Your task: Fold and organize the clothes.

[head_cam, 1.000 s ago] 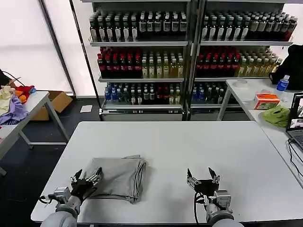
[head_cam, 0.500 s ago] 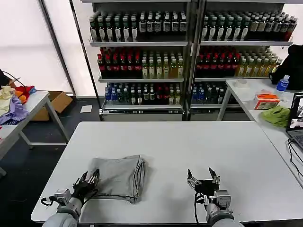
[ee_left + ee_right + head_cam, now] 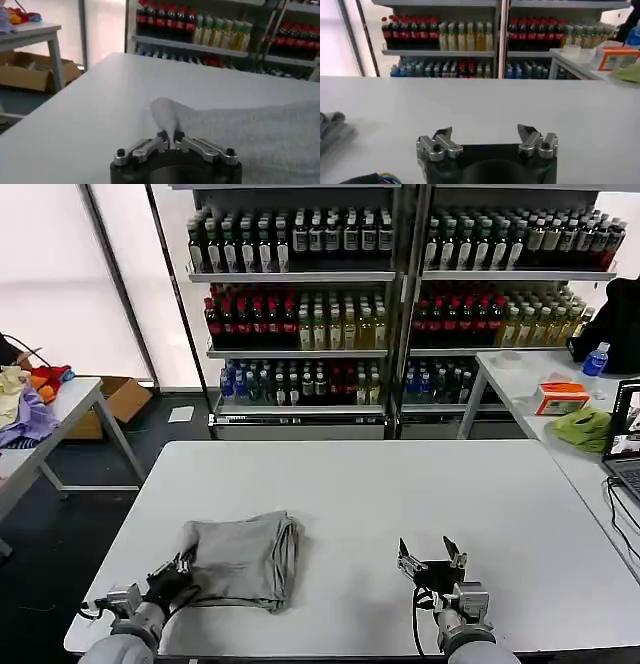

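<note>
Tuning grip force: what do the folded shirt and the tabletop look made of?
Folded shirt: soft light grey knit, likely cotton; matte, limp rounded folds, and a corner bunches up where the left gripper pinches it. Table: smooth white hard top, maybe laminate, with a faint sheen.

The left gripper (image 3: 178,569), spread wide 1 second ago over the folded grey shirt's (image 3: 243,559) near left corner, now has its jaws pinched together on that corner. It also sits lower and nearer the table's (image 3: 380,484) front edge.
</note>
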`<state>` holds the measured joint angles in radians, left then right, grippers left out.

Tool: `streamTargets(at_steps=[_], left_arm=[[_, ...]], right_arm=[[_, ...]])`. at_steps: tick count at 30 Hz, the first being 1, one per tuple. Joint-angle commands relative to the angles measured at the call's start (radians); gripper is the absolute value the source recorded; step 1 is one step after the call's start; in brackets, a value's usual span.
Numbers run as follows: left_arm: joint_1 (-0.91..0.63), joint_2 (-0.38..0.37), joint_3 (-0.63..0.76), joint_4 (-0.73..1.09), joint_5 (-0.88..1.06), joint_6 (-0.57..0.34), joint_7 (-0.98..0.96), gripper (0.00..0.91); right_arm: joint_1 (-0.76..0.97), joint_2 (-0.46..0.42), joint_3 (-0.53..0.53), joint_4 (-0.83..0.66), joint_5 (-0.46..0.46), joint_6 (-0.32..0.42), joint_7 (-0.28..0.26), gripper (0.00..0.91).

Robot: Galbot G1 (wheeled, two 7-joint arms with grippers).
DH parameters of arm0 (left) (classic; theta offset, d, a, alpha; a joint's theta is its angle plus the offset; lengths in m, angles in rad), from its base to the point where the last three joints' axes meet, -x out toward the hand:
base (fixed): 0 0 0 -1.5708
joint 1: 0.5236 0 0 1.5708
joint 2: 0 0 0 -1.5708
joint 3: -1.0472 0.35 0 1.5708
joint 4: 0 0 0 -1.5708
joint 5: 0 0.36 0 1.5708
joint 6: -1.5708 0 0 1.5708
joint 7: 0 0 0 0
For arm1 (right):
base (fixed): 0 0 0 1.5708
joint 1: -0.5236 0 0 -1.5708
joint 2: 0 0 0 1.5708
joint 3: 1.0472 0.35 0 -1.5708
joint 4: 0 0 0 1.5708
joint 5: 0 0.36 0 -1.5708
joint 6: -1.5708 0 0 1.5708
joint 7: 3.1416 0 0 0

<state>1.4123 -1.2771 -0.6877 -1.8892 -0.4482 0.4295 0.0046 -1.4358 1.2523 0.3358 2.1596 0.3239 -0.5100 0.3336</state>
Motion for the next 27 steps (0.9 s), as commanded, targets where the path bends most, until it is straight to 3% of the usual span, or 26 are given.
streamTargets(at_steps=[1,6,11,18,22,27], left_arm=[[-0.009,0.179,-0.288,-0.031,-0.066,0.028,0.011,0.000],[-0.011,0.344,-0.404,0.041,-0.051,0.017,0.039,0.000],[-0.014,0.366,-0.413,0.012,0.017,0.014,0.061,0.000],[0.055,0.166,-0.240,-0.202,0.121,-0.007,0.039,0.000],[0.092,0.067,0.015,-0.332,0.179,0.003,-0.021,0.000],[0.050,-0.036,0.365,-0.441,0.128,0.101,-0.158,0.000]], right_arm=[[0.006,0.002,-0.004,-0.008,0.003,0.001,0.000,0.907],[0.018,0.008,-0.016,-0.016,0.004,0.001,0.000,0.907],[0.027,0.013,-0.022,-0.015,0.003,-0.003,0.003,0.907],[0.014,0.014,-0.011,-0.005,0.001,-0.005,0.006,0.907],[-0.008,0.012,0.009,0.013,-0.001,-0.006,0.009,0.907],[-0.050,0.019,0.031,0.022,-0.026,0.002,0.010,0.907]])
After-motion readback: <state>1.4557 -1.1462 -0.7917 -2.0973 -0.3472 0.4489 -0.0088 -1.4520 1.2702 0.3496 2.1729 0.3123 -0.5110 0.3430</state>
